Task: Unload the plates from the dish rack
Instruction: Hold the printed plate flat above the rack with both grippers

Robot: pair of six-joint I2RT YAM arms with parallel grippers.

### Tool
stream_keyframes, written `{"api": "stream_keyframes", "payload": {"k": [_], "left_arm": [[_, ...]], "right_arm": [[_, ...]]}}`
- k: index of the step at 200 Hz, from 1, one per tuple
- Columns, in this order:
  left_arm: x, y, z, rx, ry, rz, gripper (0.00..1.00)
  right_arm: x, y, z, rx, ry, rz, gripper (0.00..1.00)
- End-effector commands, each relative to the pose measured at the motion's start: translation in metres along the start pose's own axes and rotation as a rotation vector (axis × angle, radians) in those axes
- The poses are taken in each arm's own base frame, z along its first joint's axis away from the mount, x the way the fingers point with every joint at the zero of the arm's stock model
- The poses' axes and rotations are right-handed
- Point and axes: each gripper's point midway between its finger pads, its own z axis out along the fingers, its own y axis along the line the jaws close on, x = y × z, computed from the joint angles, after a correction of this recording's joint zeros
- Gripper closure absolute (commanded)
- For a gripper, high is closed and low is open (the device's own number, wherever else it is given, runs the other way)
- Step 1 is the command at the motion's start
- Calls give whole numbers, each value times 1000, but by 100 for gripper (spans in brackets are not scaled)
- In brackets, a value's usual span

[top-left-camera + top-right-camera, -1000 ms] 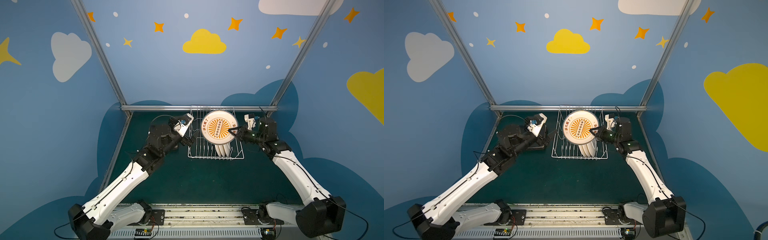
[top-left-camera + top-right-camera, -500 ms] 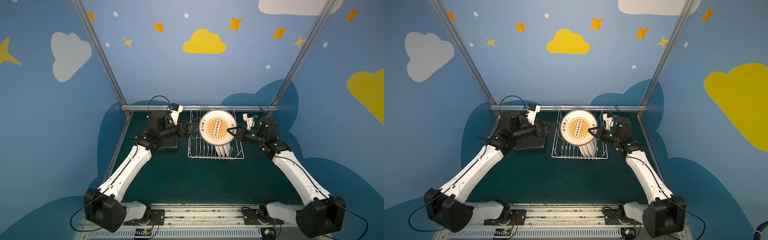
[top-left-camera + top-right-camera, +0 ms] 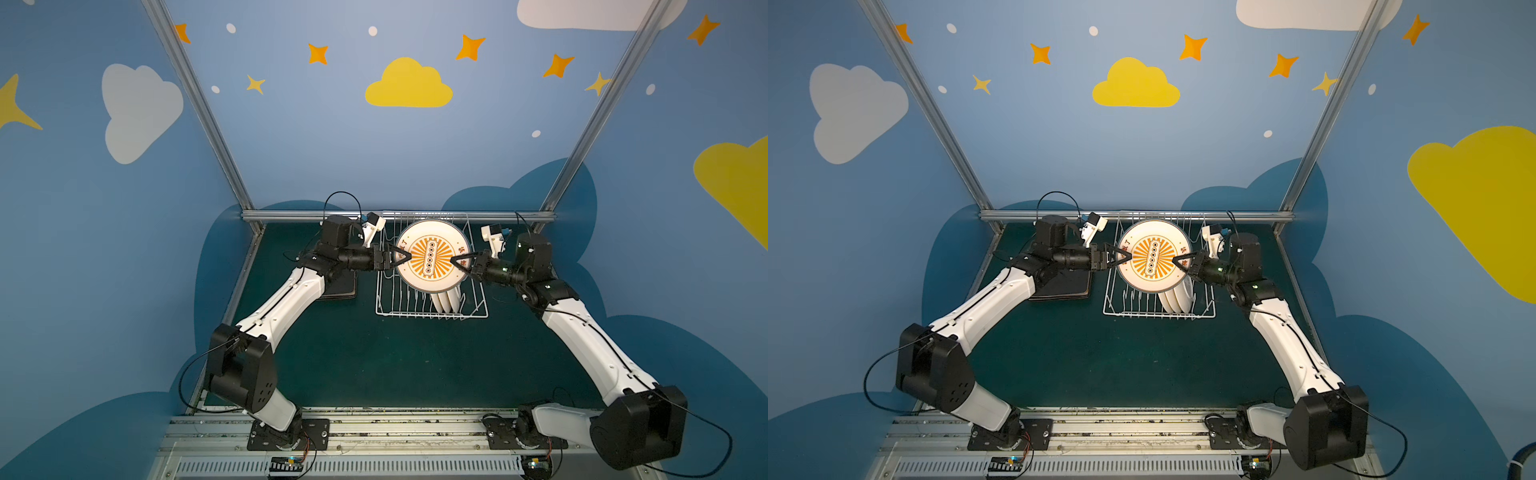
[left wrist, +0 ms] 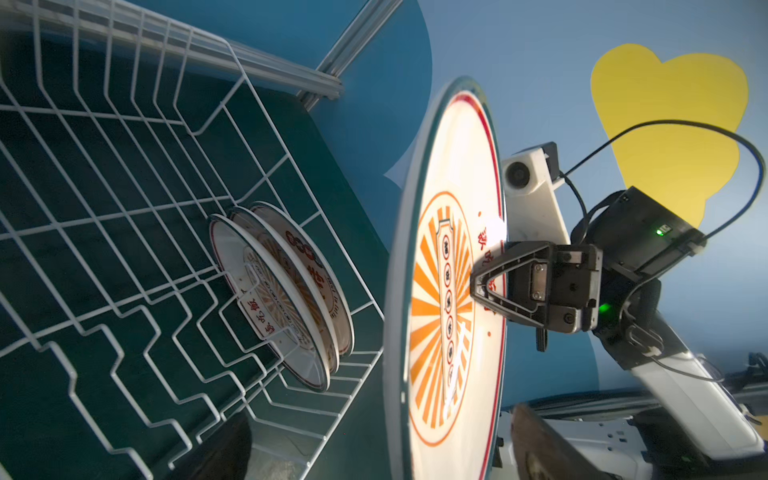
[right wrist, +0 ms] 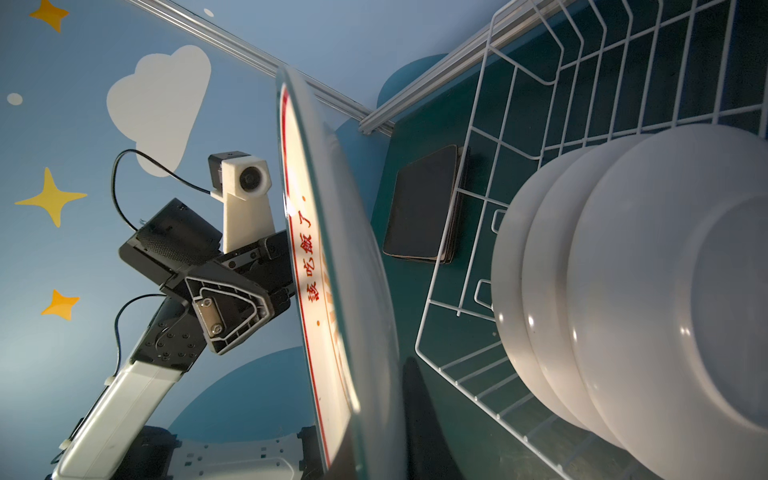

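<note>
The round plate (image 3: 430, 255) with the orange sunburst hangs upright above the dish rack (image 3: 384, 309), facing both top views. The right end effector (image 3: 456, 262) is clamped on its right rim. The left end effector (image 3: 402, 257), a second ago off to the rack's left, now straddles the left rim with jaws spread. Three white plates (image 3: 448, 301) stand in the rack's right side. A stack of black plates (image 3: 345, 289) lies on the counter (image 3: 374, 361) just left of it.
</note>
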Motion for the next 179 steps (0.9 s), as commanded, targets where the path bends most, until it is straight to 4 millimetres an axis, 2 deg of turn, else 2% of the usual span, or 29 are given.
{"api": "stream_keyframes", "payload": {"k": [1,93,138,170,179], "left_arm": [[-7,-23,0,86,11,45,13],[-3,-17,8,86,41,30,68],[-2,-18,11,86,59,29,78],[0,-20,11,87,65,29,96],[0,-19,11,84,66,25,97]], "right_arm": [[-5,16,3,-70,3,-61,100],[-1,15,12,-86,38,-69,100],[1,15,14,-95,51,-71,100],[1,16,14,-95,50,-78,100],[2,16,14,-94,52,-80,100]]}}
